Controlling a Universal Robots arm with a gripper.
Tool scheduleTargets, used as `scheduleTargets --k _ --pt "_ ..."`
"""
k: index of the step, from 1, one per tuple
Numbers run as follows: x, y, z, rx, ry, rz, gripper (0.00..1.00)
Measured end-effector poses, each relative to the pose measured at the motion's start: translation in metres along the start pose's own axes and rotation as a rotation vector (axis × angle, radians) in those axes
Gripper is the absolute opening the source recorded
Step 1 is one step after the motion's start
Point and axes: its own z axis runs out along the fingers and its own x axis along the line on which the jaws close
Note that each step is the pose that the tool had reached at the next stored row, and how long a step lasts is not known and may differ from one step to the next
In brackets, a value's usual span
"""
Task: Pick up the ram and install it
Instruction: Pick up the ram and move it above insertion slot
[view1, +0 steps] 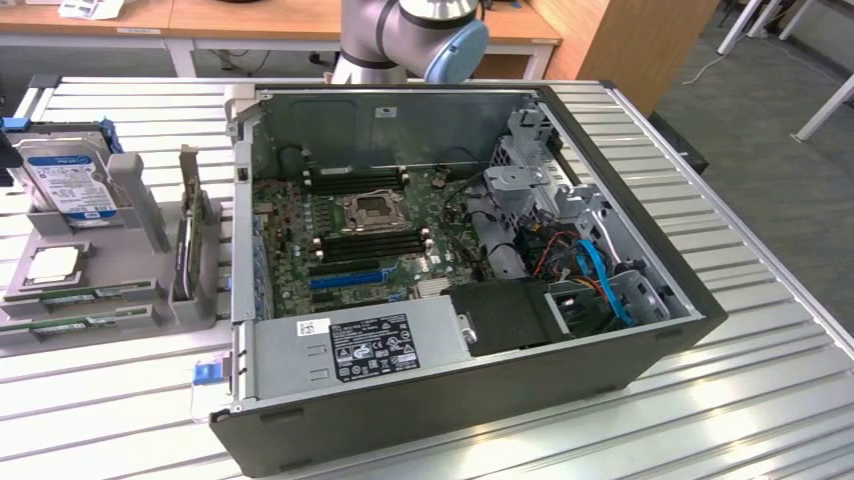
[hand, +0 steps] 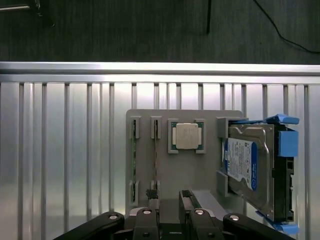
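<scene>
Grey plastic forms the parts holder (hand: 180, 170) that sits on the ribbed aluminium table (hand: 65, 150). The ram (hand: 155, 160) stands on edge in one of the holder's narrow slots, a thin green stick just beside the silver processor (hand: 186, 136). A second ram stick (hand: 134, 155) lies parallel in the neighbouring slot, on the side away from the processor. On the processor's other side, a hard drive (hand: 245, 167) with a blue-white label leans in a blue-edged cradle. The gripper (hand: 169, 199) hangs over the holder's edge at one end of the ram slots with its claw spread. Its two black fingers (hand: 186, 197) stand apart with bare grey plastic between them, pinching nothing. One finger sits right over the end of the ram, but whether it touches the stick cannot be told. In the exterior view the holder lies to the exterior view's left of the open computer case (view1: 467, 400), close beside its wall. Inside the case the motherboard (view1: 360, 230) lies flat and exposed, and the arm (view1: 400, 35) rises behind the case.
</scene>
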Motion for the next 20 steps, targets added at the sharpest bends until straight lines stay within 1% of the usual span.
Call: scheduleTargets --k 7,8,9,11,20 --pt "0.000 -0.0004 0.0127 0.0001 -0.0002 0.000 0.30" --pt "0.000 -0.0004 0.0134 0.0001 -0.0003 0.000 0.30" --pt "0.001 -0.0007 0.0233 0.0000 -0.0004 0.000 0.30" --pt "0.001 -0.0010 0.0346 0.0000 -0.0004 0.000 0.30" --pt "0.001 -0.0013 0.0456 0.0001 -0.0005 0.000 0.30"
